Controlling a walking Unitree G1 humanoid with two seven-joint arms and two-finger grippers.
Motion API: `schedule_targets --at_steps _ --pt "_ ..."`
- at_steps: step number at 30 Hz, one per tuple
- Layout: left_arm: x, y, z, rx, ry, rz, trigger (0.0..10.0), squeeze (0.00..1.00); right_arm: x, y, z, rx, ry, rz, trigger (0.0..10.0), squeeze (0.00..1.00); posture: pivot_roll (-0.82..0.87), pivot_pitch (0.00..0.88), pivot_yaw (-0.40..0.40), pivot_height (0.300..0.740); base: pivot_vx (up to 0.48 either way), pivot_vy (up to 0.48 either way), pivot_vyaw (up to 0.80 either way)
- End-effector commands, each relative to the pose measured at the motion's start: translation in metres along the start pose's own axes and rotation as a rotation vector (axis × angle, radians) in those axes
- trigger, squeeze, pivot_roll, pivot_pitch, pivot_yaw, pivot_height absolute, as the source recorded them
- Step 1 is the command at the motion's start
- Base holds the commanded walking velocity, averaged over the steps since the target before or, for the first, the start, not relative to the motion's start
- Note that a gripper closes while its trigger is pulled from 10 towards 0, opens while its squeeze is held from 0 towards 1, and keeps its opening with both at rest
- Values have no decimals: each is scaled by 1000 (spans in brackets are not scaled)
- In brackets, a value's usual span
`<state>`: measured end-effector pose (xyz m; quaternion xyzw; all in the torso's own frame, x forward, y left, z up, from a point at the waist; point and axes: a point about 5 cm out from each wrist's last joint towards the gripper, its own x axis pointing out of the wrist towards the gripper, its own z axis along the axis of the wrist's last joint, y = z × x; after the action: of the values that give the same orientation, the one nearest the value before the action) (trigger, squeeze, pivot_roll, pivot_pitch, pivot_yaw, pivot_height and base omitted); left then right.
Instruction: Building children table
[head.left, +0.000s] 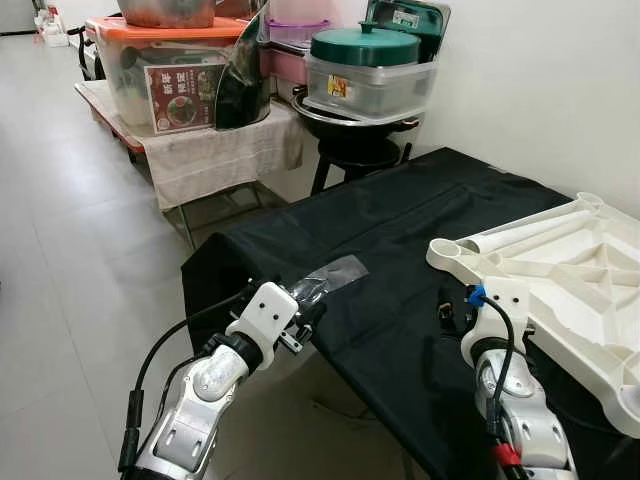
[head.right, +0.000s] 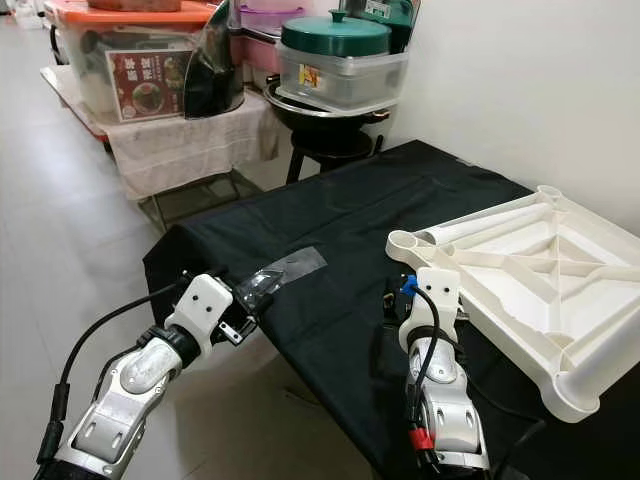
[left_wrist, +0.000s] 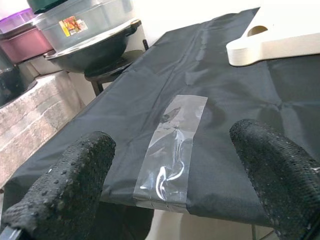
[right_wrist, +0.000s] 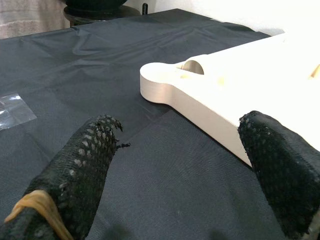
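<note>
A cream plastic table top (head.left: 575, 275) lies upside down on the black-covered table (head.left: 400, 215), at its right side. A cream leg tube (head.left: 520, 233) rests in it along the far rim. A strip of clear tape lies flat by the near left edge of the cloth. My left gripper (head.left: 306, 318) hovers open just short of that tape (left_wrist: 172, 145), with nothing between its fingers. My right gripper (head.left: 455, 306) is open over the cloth, pointing at the round corner socket of the table top (right_wrist: 170, 80), a short way from it.
Behind the table a black stool carries a dark pan and a clear tub with a green lid (head.left: 365, 65). A cloth-draped low table with an orange-lidded box (head.left: 170, 70) stands far left. Tiled floor (head.left: 70, 260) lies to the left, a white wall (head.left: 540, 80) to the right.
</note>
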<state>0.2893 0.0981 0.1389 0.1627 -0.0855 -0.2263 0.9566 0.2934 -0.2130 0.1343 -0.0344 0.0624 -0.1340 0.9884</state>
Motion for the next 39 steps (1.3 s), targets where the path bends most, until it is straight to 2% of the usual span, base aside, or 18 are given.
schedule_targets --at_steps 1,11,23,39 --pt "-1 -2 -1 -9 11 1 10000 0 0 -1 1 -12 3 -7 10000 0 40 0 -89 740 0 0 0" --pt "-5 4 -2 -12 26 35 10000 0 1 4 0 -22 14 24 10000 0 63 0 -116 740 0 0 0" --pt "-8 -2 -1 -23 28 25 10000 0 0 4 1 -27 11 29 10000 0 57 0 -115 740 0 0 0" --pt "-7 -2 -1 -19 31 11 10000 0 0 4 4 -19 -6 24 10000 0 44 0 -91 740 0 0 0"
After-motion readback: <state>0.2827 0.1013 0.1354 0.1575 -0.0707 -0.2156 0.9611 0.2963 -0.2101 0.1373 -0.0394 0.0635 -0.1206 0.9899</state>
